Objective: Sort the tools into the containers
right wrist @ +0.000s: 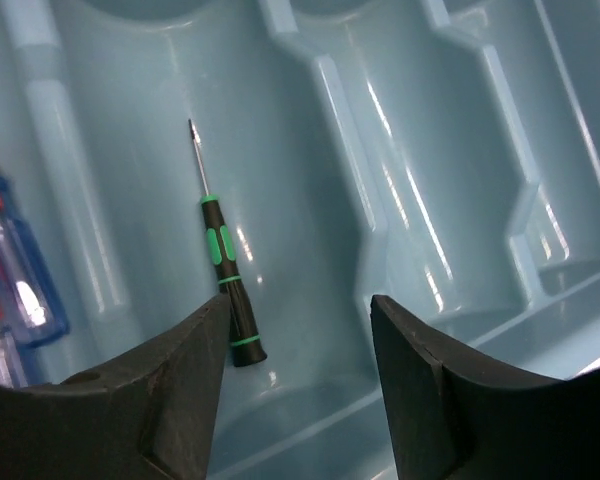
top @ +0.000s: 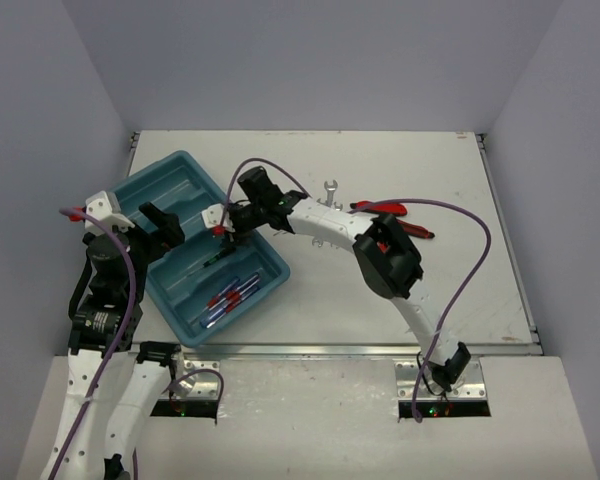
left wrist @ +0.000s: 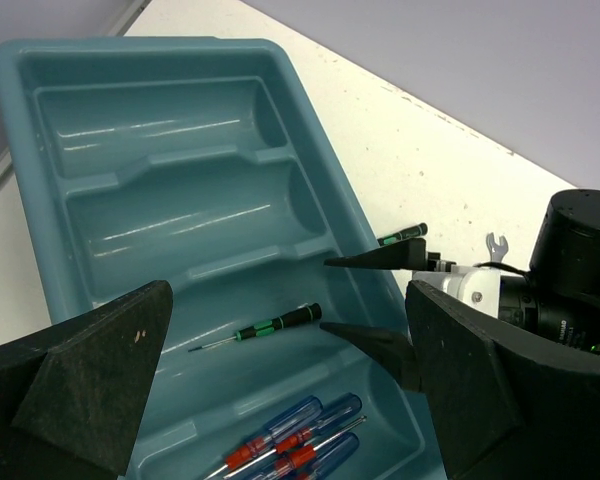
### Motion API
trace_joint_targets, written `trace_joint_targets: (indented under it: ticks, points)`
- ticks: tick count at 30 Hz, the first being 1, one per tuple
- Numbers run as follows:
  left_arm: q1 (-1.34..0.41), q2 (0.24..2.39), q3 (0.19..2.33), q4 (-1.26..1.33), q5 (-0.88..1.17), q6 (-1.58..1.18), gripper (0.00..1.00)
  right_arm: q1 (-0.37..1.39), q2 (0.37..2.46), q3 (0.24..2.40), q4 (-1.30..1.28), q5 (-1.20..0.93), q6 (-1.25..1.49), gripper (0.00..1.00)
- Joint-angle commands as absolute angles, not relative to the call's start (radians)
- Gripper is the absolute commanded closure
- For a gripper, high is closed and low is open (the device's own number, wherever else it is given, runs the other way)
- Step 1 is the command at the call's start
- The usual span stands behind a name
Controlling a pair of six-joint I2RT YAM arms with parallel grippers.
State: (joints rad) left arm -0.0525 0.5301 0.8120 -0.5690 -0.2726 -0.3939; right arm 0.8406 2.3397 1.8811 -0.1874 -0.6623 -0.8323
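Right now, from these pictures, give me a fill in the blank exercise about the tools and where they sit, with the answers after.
1. The black screwdriver with green bands lies inside the blue ____.
2. The screwdrivers in the compartment next to it have blue and ____ handles.
3. The wrench lies on the white ____.
4. The right tool above the black screwdriver is ____, holding nothing.
Missing words: tray; red; table; open.

Bright, even light falls from overhead. Glare streaks the ridges of the tray (right wrist: pixel 400 150); my right fingers (right wrist: pixel 150 400) loom dark and soft-edged; shadows on the tabletop (top: pixel 400 160) are faint.
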Motion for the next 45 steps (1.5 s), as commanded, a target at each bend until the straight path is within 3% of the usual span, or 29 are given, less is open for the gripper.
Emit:
trace_joint_targets:
  ticks: [1,7,14,19,24,32,37,45]
  points:
    - [-0.043,0.534,0.838,-0.534,-0.261,-0.39,0.0,0.841,2.16,1.822,-0.111,-0.576,-0.727,0.39]
    - [-0.044,0.536,0.837,-0.534,-0.255,-0.389,0.0,0.77,1.919,1.581,-0.064,-0.517,-0.613,0.29]
    - [-0.044,0.537,0.836,-0.532,-0.253,-0.388,0.0,0.565,1.778,1.428,-0.045,-0.425,-0.447,0.27]
    - [-0.044,0.548,0.834,-0.533,-0.252,-0.387,0.0,0.493,1.859,1.467,-0.152,-0.276,-0.444,0.3]
    - [-0.046,0.56,0.834,-0.532,-0.247,-0.385,0.0,0.457,1.903,1.425,-0.191,-0.328,-0.594,0.32]
    - [-0.044,0.577,0.833,-0.529,-0.247,-0.383,0.0,0.448,2.149,1.593,-0.328,-0.265,-0.764,0.47]
    - [-0.044,0.586,0.833,-0.526,-0.244,-0.382,0.0,0.448,2.166,1.584,-0.312,-0.312,-0.787,0.54]
    - [-0.044,0.586,0.831,-0.526,-0.242,-0.38,0.0,0.447,2.157,1.577,-0.327,-0.344,-0.789,0.54]
